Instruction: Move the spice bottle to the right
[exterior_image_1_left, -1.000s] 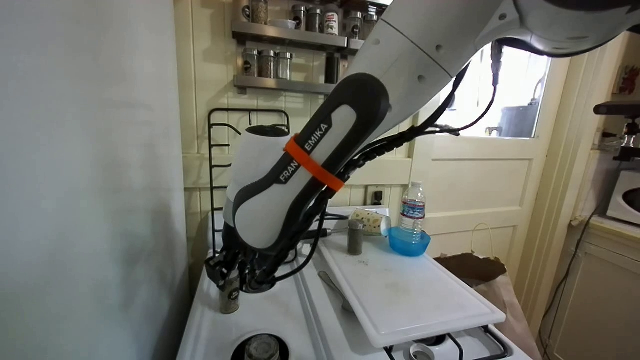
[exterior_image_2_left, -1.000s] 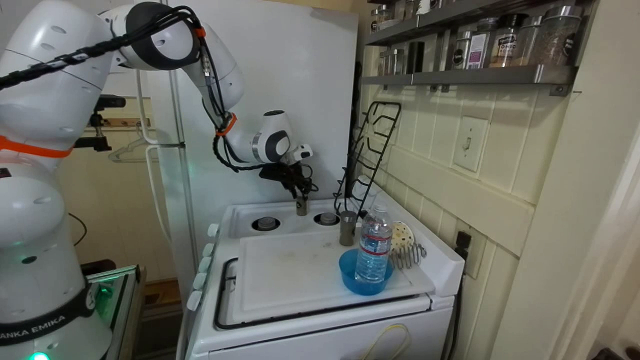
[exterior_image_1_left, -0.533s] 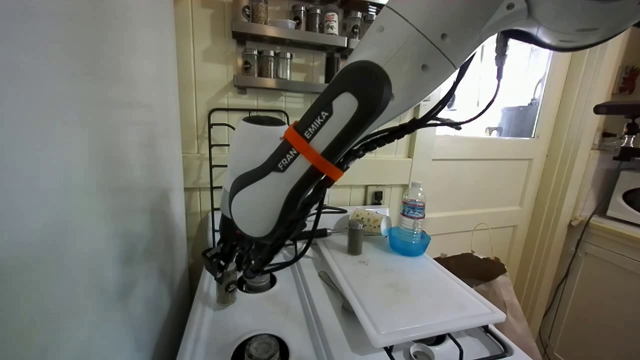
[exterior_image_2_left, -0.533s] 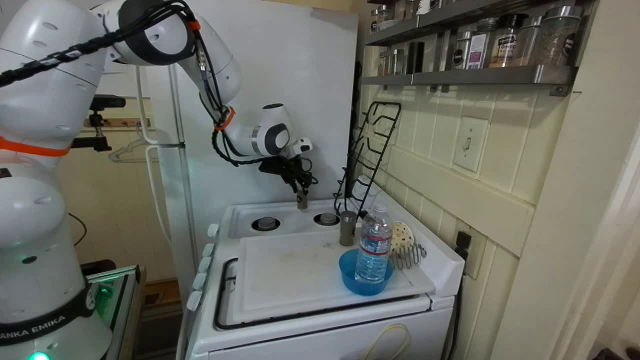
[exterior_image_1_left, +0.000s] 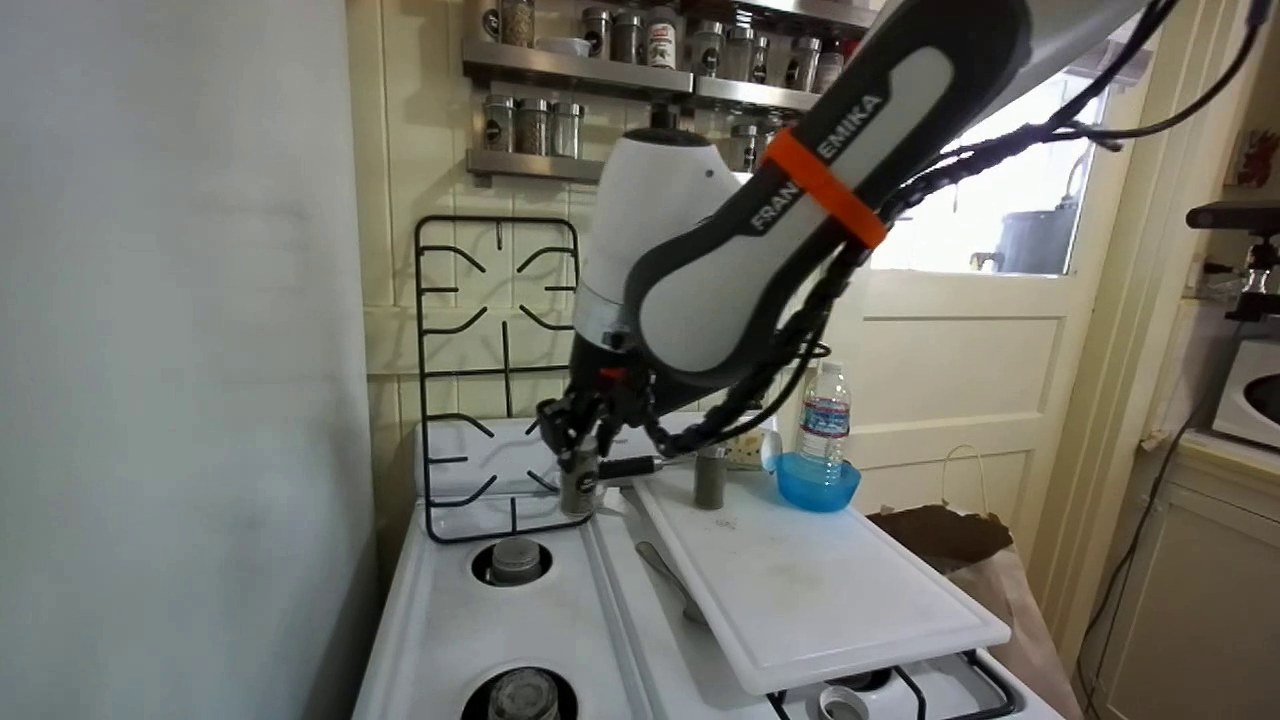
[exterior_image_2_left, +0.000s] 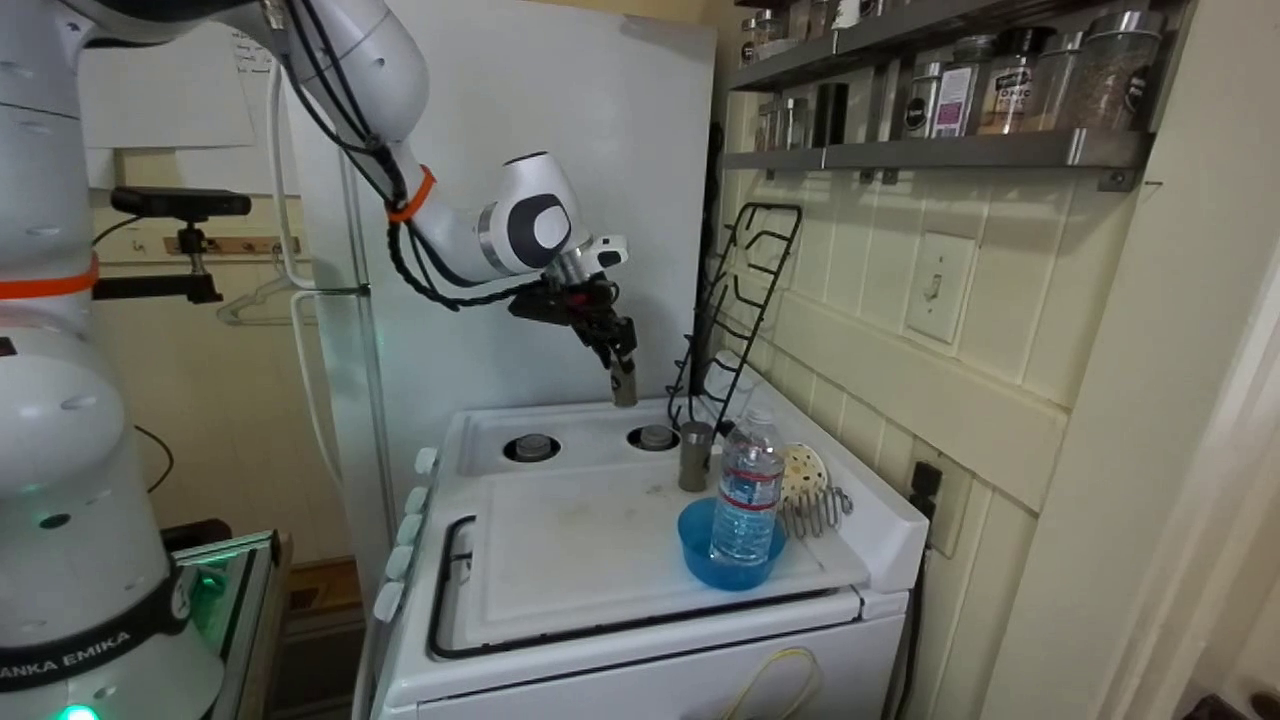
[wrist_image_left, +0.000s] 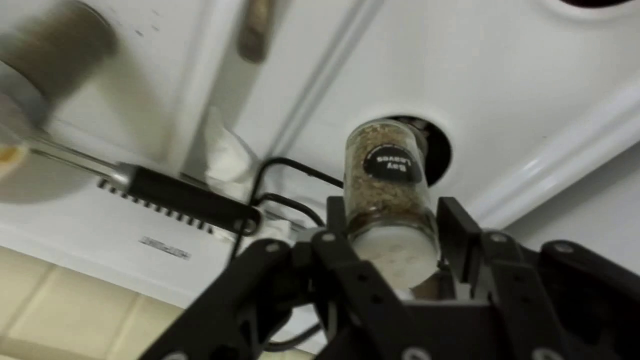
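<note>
The spice bottle is a small clear cylinder with brown leaf bits, a black "Bay Leaves" label and a pale top; it shows in the wrist view (wrist_image_left: 382, 170). My gripper (wrist_image_left: 393, 215) has its two fingers on either side of the bottle near its top and is shut on it. In both exterior views the bottle (exterior_image_1_left: 579, 490) (exterior_image_2_left: 624, 387) hangs roughly upright below the gripper (exterior_image_1_left: 578, 440) (exterior_image_2_left: 620, 358). It appears raised above the stove (exterior_image_2_left: 590, 408), in front of the leaning black grate.
A taller greyish jar (exterior_image_1_left: 710, 482) stands on the white cutting board (exterior_image_1_left: 790, 590). A blue bowl (exterior_image_1_left: 815, 490) with a clear water bottle (exterior_image_1_left: 826, 415) stands on the board too. A black grate (exterior_image_1_left: 421, 370) leans at the back. A black-handled tool (wrist_image_left: 195, 200) and a spoon (exterior_image_1_left: 665, 570) lie near the board.
In an exterior view the gripper and the held bottle have moved right and back from the stove's left edge toward the grate and board. The bottle has risen. The taller jar has not moved.
</note>
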